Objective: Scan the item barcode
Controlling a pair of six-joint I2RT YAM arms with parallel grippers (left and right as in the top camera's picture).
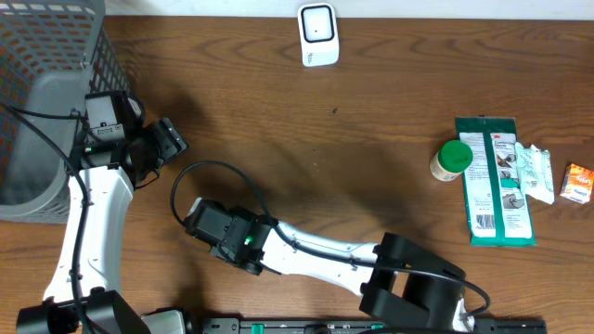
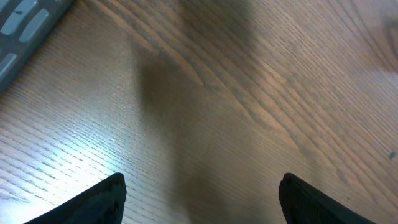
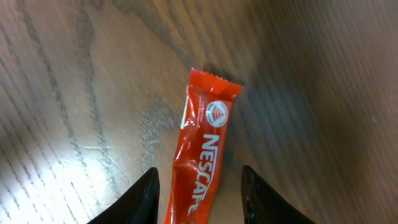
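Overhead: the scanner (image 1: 316, 35) sat at the middle of the bench's (image 1: 371, 130) far edge and the mesh basket (image 1: 46, 102) filled the far-left corner. A green-capped bottle (image 1: 453, 160), wipes pack (image 1: 497, 181), white packet (image 1: 535, 173) and orange packet (image 1: 579, 183) lay by the right edge. The left gripper (image 1: 170, 139) hovered just beside the basket. The right gripper (image 1: 197, 215) was over the bench's left half, toward the near edge and well apart from the scanner, and the sachet was hidden under it here. Left wrist: the left gripper (image 2: 202, 193) was spread wide, with only bare wood between its fingers. Right wrist: the red Nescafe sachet (image 3: 202, 149) ran lengthwise between the right gripper's (image 3: 200, 186) fingers. The pincer was narrow around it with a sliver of wood showing on each side, so I couldn't tell if it was pinched or off the bench. No barcode showed on the upper face. Progress looked early: the item was picked out and the grasp was at most forming. Lifting, carrying it to the scanner and presenting the barcode were all left.
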